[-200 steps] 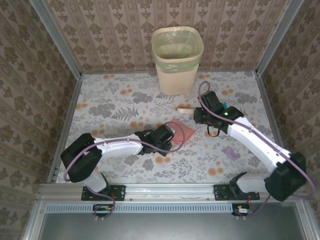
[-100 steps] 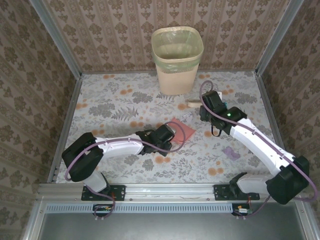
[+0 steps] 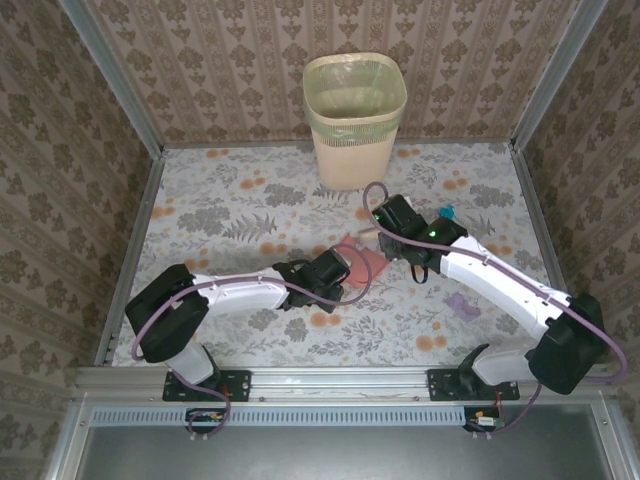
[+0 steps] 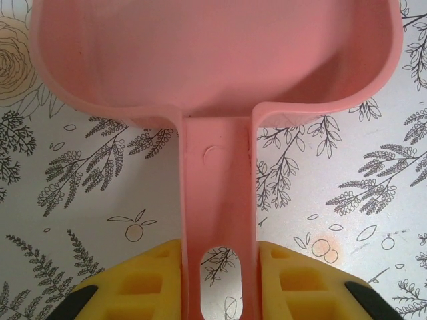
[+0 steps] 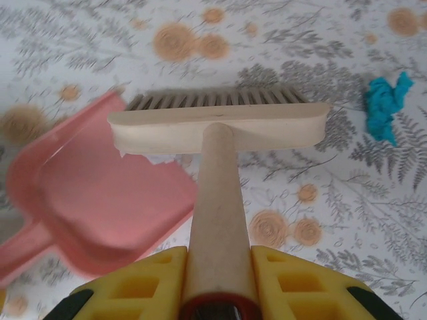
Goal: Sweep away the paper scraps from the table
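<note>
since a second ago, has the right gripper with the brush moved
Yes. The right gripper has shifted left: it was past the bin's right edge and now sits below the bin, with the brush by the dustpan.

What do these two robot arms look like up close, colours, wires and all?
Both the left arm and right arm have white tubular links with chunky black joints. A purple cable loops along each. A small green light glows near the right wrist. The fingers are yellow, grid-moulded blocks with black corners.
</note>
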You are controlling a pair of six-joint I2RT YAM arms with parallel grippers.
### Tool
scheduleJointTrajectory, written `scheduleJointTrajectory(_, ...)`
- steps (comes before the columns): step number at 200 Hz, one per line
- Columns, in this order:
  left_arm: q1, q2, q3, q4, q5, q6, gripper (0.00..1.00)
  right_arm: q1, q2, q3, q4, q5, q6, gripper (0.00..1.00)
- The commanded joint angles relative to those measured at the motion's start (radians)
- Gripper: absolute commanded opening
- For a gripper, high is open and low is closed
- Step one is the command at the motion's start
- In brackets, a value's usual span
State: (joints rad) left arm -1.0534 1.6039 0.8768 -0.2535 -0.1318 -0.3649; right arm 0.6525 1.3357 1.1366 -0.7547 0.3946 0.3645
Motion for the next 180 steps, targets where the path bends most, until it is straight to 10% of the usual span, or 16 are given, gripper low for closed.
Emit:
scheduleJointTrajectory(1,-0.002,0.023,0.017,-0.068,-0.018,0.003,0.0,0.037,-0.084,-0.016,-0.069,-0.065,-0.011,0.0)
scheduleJointTrajectory(34,-0.002,0.022,0.017,-0.065,-0.012,0.001,0.0,0.047,-0.205,-0.049,-0.061,-0.167,0.032,0.0)
scheduleJointTrajectory(88,-0.003,0.032,0.022,-0.064,0.003,0.0,0.0,-0.009,-0.363,-0.086,0.012,0.057,0.129,0.0)
scheduleJointTrajectory(180,-0.023,0.044,0.034,-0.071,0.028,0.014,0.0,-0.476,-0.247,-0.106,0.225,0.078,0.291,0.0)
